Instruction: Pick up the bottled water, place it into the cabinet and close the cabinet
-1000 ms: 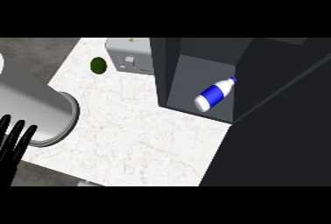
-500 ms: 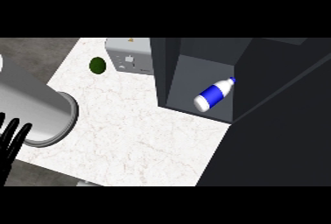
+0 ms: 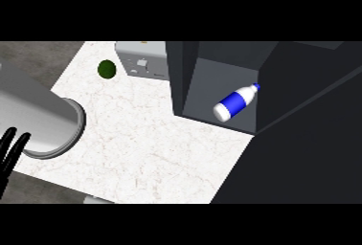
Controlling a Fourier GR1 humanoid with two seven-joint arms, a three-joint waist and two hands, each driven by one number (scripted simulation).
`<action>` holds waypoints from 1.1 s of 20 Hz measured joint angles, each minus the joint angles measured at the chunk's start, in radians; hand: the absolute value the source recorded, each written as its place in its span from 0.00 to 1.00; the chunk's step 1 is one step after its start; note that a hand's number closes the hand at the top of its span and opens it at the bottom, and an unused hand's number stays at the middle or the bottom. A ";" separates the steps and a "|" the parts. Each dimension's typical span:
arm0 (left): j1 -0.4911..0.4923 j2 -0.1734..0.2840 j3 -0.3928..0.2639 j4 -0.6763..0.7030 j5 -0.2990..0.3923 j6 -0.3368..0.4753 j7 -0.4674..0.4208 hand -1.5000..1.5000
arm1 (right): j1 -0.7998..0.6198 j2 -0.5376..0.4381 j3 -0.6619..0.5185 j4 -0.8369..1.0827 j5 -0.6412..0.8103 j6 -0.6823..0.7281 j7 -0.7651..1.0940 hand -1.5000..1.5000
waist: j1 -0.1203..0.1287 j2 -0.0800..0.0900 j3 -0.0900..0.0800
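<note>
The bottle (image 3: pixel 235 102) lies on its side inside the open cabinet (image 3: pixel 212 72), cap toward one o'clock, well off at two o'clock from the left hand (image 3: pixel 10 150), fingers straight and holding nothing at the desk (image 3: pixel 155 153) edge

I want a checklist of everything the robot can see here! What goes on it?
Surface: white marbled counter.
Job's things: bottle lies on its side inside the open dark cabinet; door not closed.
Clutter: small green round thing and a grey box at the counter's far edge.
Hands: left hand at the left edge, fingers straight, holding nothing; right hand not seen.
Cables: nothing seen.
Surroundings: grey floor.
</note>
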 measured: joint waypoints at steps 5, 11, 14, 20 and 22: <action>-0.015 0.004 0.006 0.001 0.007 -0.010 0.001 0.00 | 0.004 0.011 -0.005 0.010 -0.025 0.007 -0.004 1.00 | 0.023 0.022 0.003; -0.028 0.016 0.013 0.006 0.011 -0.023 0.005 0.00 | 0.014 0.033 -0.010 0.024 -0.062 0.007 0.003 1.00 | 0.035 0.036 0.007; -0.031 0.018 0.015 0.008 0.015 -0.027 0.008 0.00 | -0.002 0.050 -0.023 0.027 -0.066 -0.002 0.019 1.00 | 0.035 0.035 0.007; -0.038 0.024 0.019 0.019 0.022 -0.036 0.014 0.00 | -0.098 0.082 -0.056 0.055 -0.066 -0.023 0.096 1.00 | 0.039 0.031 0.006; -0.041 0.025 0.019 0.024 0.025 -0.040 0.016 0.00 | -0.139 0.094 -0.068 0.084 -0.067 -0.032 0.135 1.00 | 0.041 0.030 0.007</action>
